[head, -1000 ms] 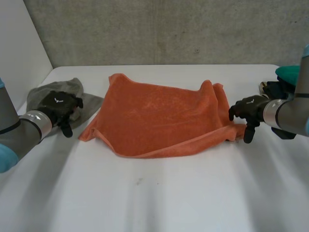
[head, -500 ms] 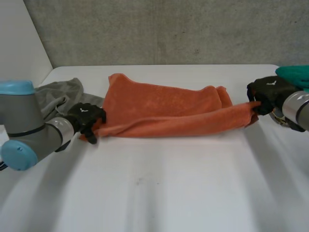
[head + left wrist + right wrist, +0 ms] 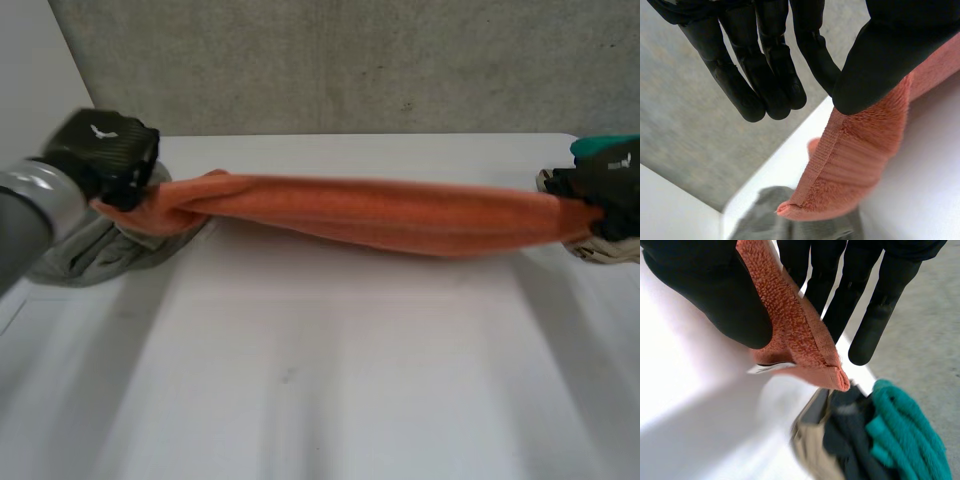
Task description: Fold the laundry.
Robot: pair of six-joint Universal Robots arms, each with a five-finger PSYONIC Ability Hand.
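Note:
An orange towel (image 3: 380,212) hangs stretched in a long band above the white table (image 3: 320,380), held at both ends. My left hand (image 3: 105,155) is raised at the far left and pinches the towel's left corner (image 3: 850,165) between thumb and fingers. At the far right my right hand (image 3: 612,180) pinches the other corner (image 3: 800,345) the same way, with a white label showing under it. The towel sags slightly in the middle.
A grey cloth (image 3: 95,245) lies crumpled on the table under my left hand. A pile of teal, dark and beige laundry (image 3: 875,445) sits at the table's right edge under my right hand. A concrete wall (image 3: 350,60) stands behind the table.
Both hands closed on the towel's front corners, then rose and pulled apart. The towel, spread flat a second ago, is now lifted and stretched into a band.

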